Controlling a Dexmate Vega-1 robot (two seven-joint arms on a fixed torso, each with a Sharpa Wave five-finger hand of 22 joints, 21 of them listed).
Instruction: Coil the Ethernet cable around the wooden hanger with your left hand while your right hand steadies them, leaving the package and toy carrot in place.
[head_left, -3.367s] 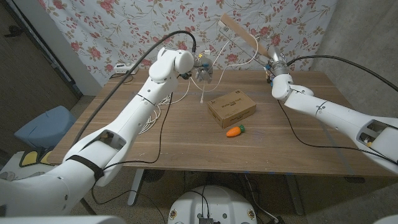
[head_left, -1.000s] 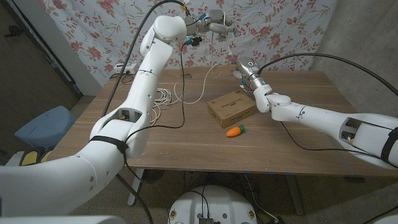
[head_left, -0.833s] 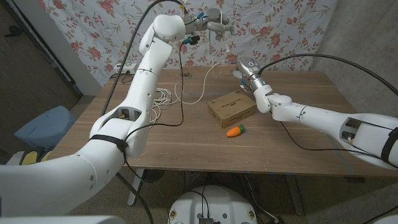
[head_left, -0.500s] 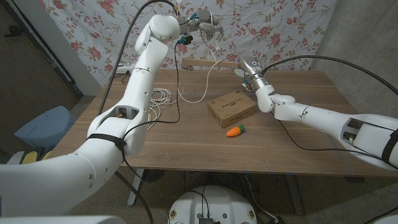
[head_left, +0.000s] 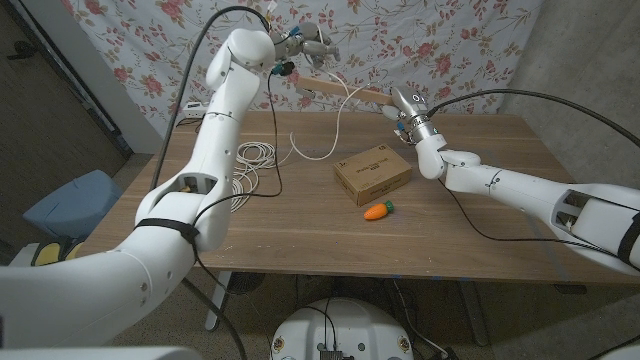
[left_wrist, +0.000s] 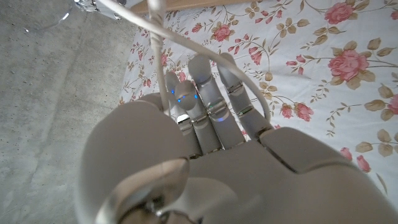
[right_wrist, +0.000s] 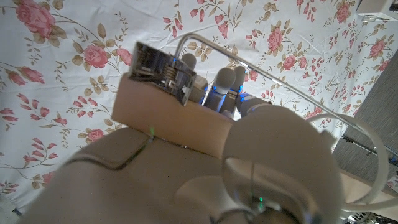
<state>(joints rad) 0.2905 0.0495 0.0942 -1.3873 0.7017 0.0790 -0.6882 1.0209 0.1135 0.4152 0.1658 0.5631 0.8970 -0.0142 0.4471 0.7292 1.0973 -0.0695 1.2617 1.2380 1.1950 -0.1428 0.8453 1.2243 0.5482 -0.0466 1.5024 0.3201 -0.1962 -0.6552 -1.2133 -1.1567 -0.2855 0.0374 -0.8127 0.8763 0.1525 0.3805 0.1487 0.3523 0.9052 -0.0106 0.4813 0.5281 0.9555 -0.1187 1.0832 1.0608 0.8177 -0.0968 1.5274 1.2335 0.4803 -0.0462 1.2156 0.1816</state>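
Robot hand, L (head_left: 312, 40), above hanger (head_left: 340, 92)

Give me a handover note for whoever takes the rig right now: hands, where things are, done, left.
Left hand: raised high over the table's far edge, holding the white Ethernet cable, which hangs down in a loop to the table.
Right hand: holding one end of the wooden hanger, which is lifted off the table and reaches towards the left hand.
Package sits mid-table, with the toy carrot just in front of it; neither hand touches them.
Done: both things picked up, cable brought to the hanger.
Left: most of the cable still lies slack in a pile on the table's left side; how many turns are on the hanger cannot be told.
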